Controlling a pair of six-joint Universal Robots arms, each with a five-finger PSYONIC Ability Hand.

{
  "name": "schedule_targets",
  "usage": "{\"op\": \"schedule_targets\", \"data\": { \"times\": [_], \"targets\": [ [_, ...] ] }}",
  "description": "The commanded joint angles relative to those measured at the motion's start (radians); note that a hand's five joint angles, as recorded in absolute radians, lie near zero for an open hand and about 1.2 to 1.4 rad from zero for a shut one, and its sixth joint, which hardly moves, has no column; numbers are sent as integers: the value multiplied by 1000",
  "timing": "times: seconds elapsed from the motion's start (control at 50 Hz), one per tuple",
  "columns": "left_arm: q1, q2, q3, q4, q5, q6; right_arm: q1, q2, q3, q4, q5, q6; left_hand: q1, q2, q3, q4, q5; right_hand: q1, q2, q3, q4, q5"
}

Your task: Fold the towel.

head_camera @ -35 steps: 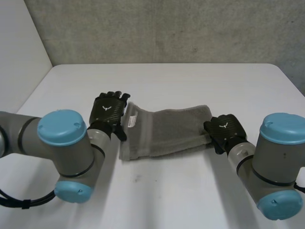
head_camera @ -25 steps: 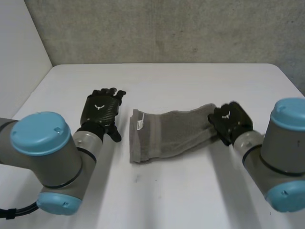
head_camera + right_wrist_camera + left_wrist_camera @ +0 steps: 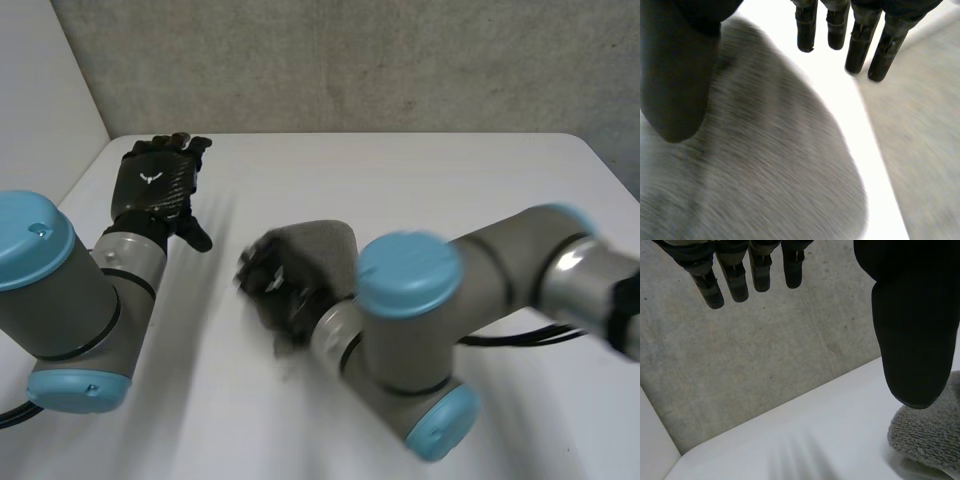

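Note:
The grey towel [image 3: 322, 248] lies folded over in a short pad in the middle of the white table [image 3: 460, 180]. My right arm reaches across it, and my right hand [image 3: 268, 287] is at its left end. In the right wrist view that hand [image 3: 675, 75] has straight fingers [image 3: 859, 47] set apart from the thumb, with the towel [image 3: 765, 170] lying under the palm and nothing pinched. My left hand [image 3: 155, 182] is raised at the table's far left, away from the towel. Its straight fingers [image 3: 730, 280] and thumb hold nothing, and a towel corner [image 3: 927, 432] lies below the thumb.
A grey concrete wall [image 3: 350, 60] runs along the table's far edge. A white side wall [image 3: 40, 90] stands at the left. Bare table lies in front of and to the right of the towel.
My right arm has swung from the towel's right end across to its left end, and the towel now looks much shorter and folded over. My left hand has drawn back to the far left.

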Motion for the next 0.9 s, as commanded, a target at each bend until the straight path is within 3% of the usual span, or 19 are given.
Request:
{"op": "schedule_targets", "data": {
  "times": [0.02, 0.1, 0.2, 0.42, 0.5, 0.66, 0.7, 0.74, 0.76, 0.8, 0.9],
  "targets": [
    [-43, -36, 45, 5, 1, -18, -119, -171, 121, -78, 57, 388, 7, 12, 12, 12, -16, -69, -63, -81, -85, -60],
    [-102, -93, 78, -1, -1, -70, -194, -205, 148, -66, 55, 589, 10, 15, 15, 15, -13, -69, -63, -81, -85, -60],
    [-155, -180, 97, -4, 4, -104, -229, -155, 119, -11, 40, 672, 13, 18, 18, 18, -10, -69, -63, -81, -85, -60],
    [-188, -345, 134, -35, 14, -101, -232, 126, -93, 194, 21, 669, 18, 24, 24, 24, -5, -69, -63, -81, -85, -60],
    [-185, -323, 144, -53, 11, -101, -232, 117, -121, 215, 20, 669, 10, 15, 15, 15, -13, -69, -63, -81, -85, -60],
    [-162, -84, 221, -236, 10, -109, -263, -177, -75, 195, 49, 681, -2, 3, 3, 3, -25, -69, -63, -81, -85, -60],
    [-149, -26, 249, -293, 10, -109, -280, -239, -59, 185, 87, 687, -2, 3, 3, 3, -25, -69, -63, -81, -85, -60],
    [-120, 71, 324, -418, 5, -110, -311, -362, -46, 179, 217, 697, -2, 3, 3, 3, -25, -69, -63, -81, -85, -60],
    [-120, 71, 324, -418, 5, -110, -311, -363, -46, 179, 218, 697, -2, 3, 3, 3, -25, -69, -63, -81, -85, -60],
    [-81, 140, 400, -541, -19, -118, -341, -450, -40, 193, 337, 683, -2, 3, 3, 3, -25, -69, -63, -81, -85, -60],
    [-16, 211, 473, -691, -51, -126, -381, -493, -20, 237, 376, 639, -2, 3, 3, 3, -25, -69, -63, -81, -85, -60]
  ]
}}
